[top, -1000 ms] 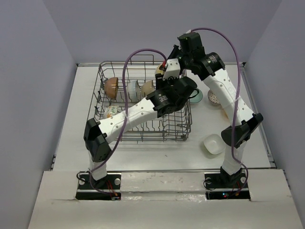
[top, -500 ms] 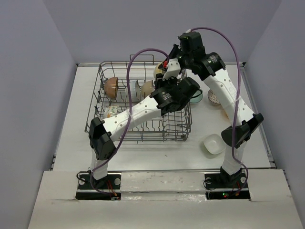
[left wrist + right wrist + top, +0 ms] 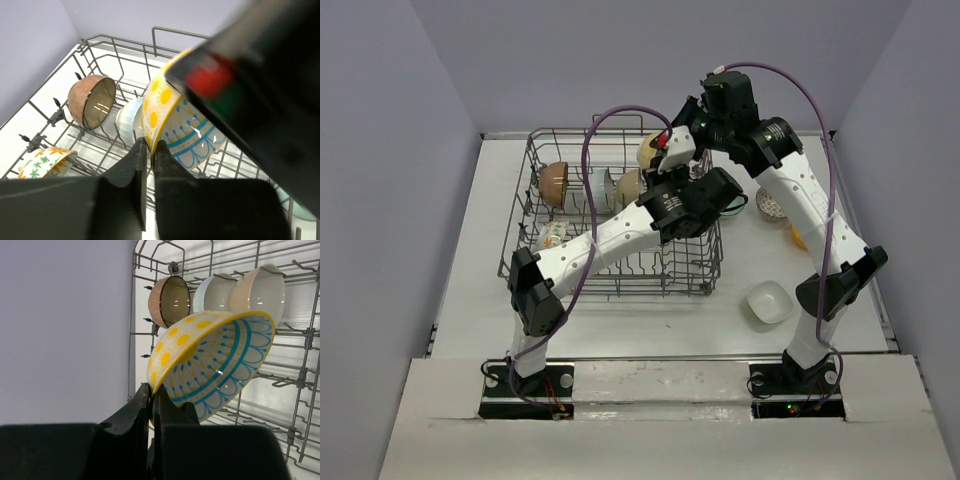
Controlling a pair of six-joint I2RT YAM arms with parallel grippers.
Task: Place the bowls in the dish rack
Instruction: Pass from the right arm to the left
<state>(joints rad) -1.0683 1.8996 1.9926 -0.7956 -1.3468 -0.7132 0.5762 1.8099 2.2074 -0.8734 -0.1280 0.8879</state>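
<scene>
**1.** Dish rack (image 3: 620, 285), left part of the desk (image 3: 650, 320). You have 4 bowls seated:
   - floral bowl (image 3: 552, 235) at the near-left tines
   - brown bowl (image 3: 554, 182), pale bowl (image 3: 215, 292) and cream bowl (image 3: 260, 290), on edge in 1 row along the back

**2.** Patterned bowl (image 3: 215, 360), yellow and blue. It is in the air over the rack's back right, near the cream bowl, tilted on edge. Change: little over the last second; from above it is still mostly hidden under the arms. Judge the step as passing from right hand to left; the bowl is not yet seated.

**3.** Left hand (image 3: 150, 143). Fingers are drawn to a slit, with the tips in line with the patterned bowl's rim. Judge this one to be taking hold of that bowl. Change: its fingers have closed.

**4.** Right hand (image 3: 151, 388). It has a narrow pinch on the patterned bowl's rim. Change: its arm has shifted slightly right.

**5.** On the desk, right of the rack, 4 bowls remain for you:
   - teal bowl (image 3: 735, 205)
   - speckled bowl (image 3: 770, 206)
   - orange bowl (image 3: 798, 238), partly hidden by the right arm
   - squarish white bowl (image 3: 767, 302), nearest the arm bases
</scene>
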